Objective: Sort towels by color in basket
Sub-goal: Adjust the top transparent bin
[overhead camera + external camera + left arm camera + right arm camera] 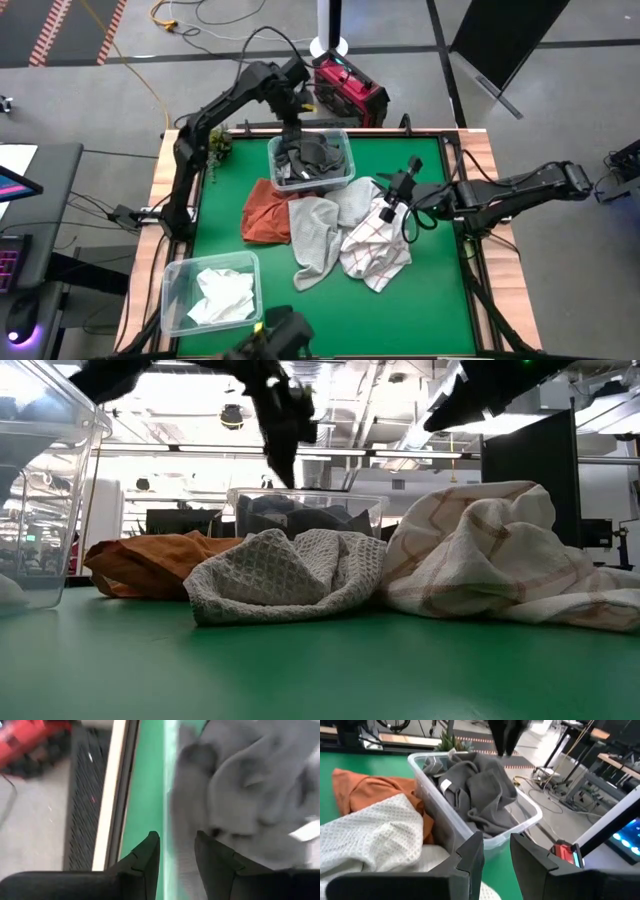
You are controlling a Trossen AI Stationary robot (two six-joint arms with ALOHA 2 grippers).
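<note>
My left gripper [293,128] hovers above the clear plastic bin [343,178] of dark grey towels [312,158], fingers narrowly parted and empty; dropping lower could snag that cloth back out. My right gripper [392,208] hangs over the red-gridded white towel [375,248], fingers narrow, holding nothing.

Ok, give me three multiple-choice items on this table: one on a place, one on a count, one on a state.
1. Where do the dark grey towels lie?
A. in the far clear bin
B. on the bare mat
C. under the rust towel

2. How many clear bins stand on the table?
A. one
B. two
C. four

3. What does the left gripper hold?
A. a plaid towel
B. a white towel
C. nothing

A: the high view shows them heaped inside that bin.
B: that bin, plus a near bin holding a white towel.
C: its fingers show apart and bare above the bin.
</note>
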